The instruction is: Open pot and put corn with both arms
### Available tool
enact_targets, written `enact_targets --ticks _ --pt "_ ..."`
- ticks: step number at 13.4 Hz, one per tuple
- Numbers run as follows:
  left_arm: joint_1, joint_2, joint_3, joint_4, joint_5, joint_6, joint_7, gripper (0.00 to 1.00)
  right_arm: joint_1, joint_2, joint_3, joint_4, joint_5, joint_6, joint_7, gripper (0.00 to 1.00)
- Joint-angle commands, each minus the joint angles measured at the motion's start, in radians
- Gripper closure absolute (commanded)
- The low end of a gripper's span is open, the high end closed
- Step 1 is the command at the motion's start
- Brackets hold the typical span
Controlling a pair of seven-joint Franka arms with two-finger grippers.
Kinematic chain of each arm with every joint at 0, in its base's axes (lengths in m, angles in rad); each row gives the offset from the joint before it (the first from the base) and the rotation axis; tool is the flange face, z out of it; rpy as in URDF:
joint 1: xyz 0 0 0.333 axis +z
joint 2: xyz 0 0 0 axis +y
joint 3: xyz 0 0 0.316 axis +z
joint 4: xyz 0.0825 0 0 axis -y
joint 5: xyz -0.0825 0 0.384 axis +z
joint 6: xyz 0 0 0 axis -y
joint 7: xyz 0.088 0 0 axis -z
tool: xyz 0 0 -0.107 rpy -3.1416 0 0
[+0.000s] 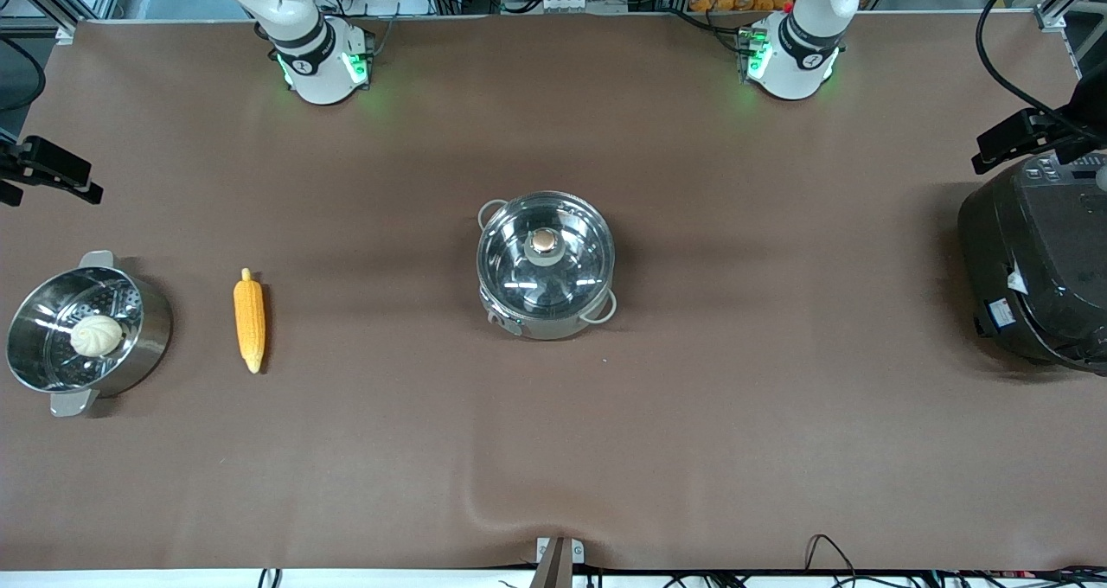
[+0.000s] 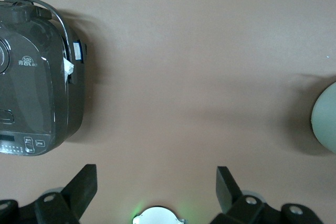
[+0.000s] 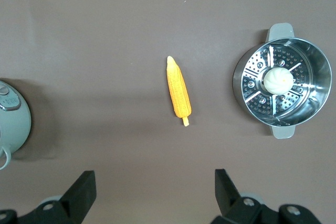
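Observation:
The pale green pot [image 1: 546, 264] stands at the middle of the table with its glass lid on and the tan knob [image 1: 543, 240] on top. The corn [image 1: 249, 320] lies on the table toward the right arm's end, apart from the pot; it also shows in the right wrist view [image 3: 178, 94]. My right gripper [image 3: 155, 178] is open and empty, high over the table near the corn. My left gripper [image 2: 156, 174] is open and empty, high over bare table between the pot and the rice cooker. An edge of the pot shows in each wrist view [image 2: 325, 124] [image 3: 13, 124].
A steel pot with a perforated insert [image 1: 147, 329] holds a white bun [image 1: 96, 335] beside the corn, at the right arm's end. A black rice cooker [image 1: 1038, 268] stands at the left arm's end. The brown mat [image 1: 553, 450] covers the table.

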Motion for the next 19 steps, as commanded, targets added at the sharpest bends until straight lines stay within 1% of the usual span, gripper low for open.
enact_targets --ticks 1,4,6,7,8,10,11,12,14,15,17,19 --pt "0.000 0.000 0.003 0.014 -0.016 -0.014 0.014 0.00 -0.010 -0.013 0.004 0.001 0.013 -0.008 0.014 0.00" --pt "-0.019 0.023 -0.011 0.016 -0.028 -0.009 0.005 0.00 -0.010 -0.013 0.004 0.003 0.014 -0.008 0.014 0.00" --pt "-0.048 0.068 -0.062 0.013 -0.058 0.028 -0.006 0.00 -0.010 -0.013 0.004 0.003 0.013 -0.005 0.014 0.00" --pt "-0.074 0.097 -0.085 0.011 -0.054 0.081 -0.020 0.00 -0.010 -0.013 0.004 0.003 0.014 -0.003 0.014 0.00" --pt "-0.121 0.120 -0.100 0.011 -0.048 0.123 -0.078 0.00 -0.010 -0.013 0.004 0.000 0.014 -0.003 0.014 0.00" --pt "-0.225 0.178 -0.103 0.014 -0.051 0.187 -0.281 0.00 -0.008 -0.010 0.004 -0.014 0.016 -0.002 0.013 0.00" --pt "-0.279 0.201 -0.103 0.014 -0.051 0.221 -0.386 0.00 -0.003 -0.007 0.004 -0.020 0.016 0.019 0.014 0.00" --pt "-0.336 0.230 -0.102 0.017 -0.052 0.256 -0.484 0.00 0.000 -0.007 0.004 -0.040 0.014 0.058 0.014 0.00" --pt "-0.425 0.281 -0.103 0.017 -0.054 0.348 -0.691 0.00 -0.009 -0.008 0.005 -0.156 0.016 0.191 0.005 0.00" --pt "-0.475 0.311 -0.102 0.020 -0.052 0.391 -0.791 0.00 0.003 -0.007 0.007 -0.209 0.019 0.272 0.008 0.00" --pt "-0.561 0.408 -0.094 0.074 -0.052 0.465 -0.966 0.00 0.009 0.004 0.008 -0.331 0.019 0.437 0.002 0.00" --pt "-0.609 0.491 -0.090 0.123 -0.052 0.534 -1.087 0.00 0.020 0.027 0.008 -0.437 0.010 0.568 -0.002 0.00"
